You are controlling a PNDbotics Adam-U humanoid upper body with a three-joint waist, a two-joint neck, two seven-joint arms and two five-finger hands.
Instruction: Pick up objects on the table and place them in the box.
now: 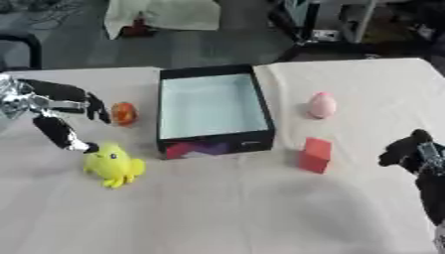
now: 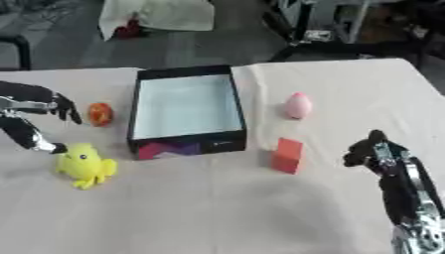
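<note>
A black box (image 1: 258,101) with a pale inside stands at the table's middle, nothing in it. A yellow plush toy (image 1: 114,165) lies left of the box near its front. A small orange object (image 1: 124,113) sits further back on the left. My left hand (image 1: 61,111) hovers open over that side, its fingers spread, one fingertip (image 1: 90,147) just above the plush and another close beside the orange object. A pink egg shape (image 1: 322,105) and a red block (image 1: 315,155) lie right of the box. My right hand (image 2: 375,149) hovers at the right edge, fingers curled, holding nothing.
The table wears a pale cloth (image 1: 226,213) with wide bare room in front. Beyond the far edge lie a grey floor, a white sheet (image 1: 165,15) and dark equipment (image 1: 347,25).
</note>
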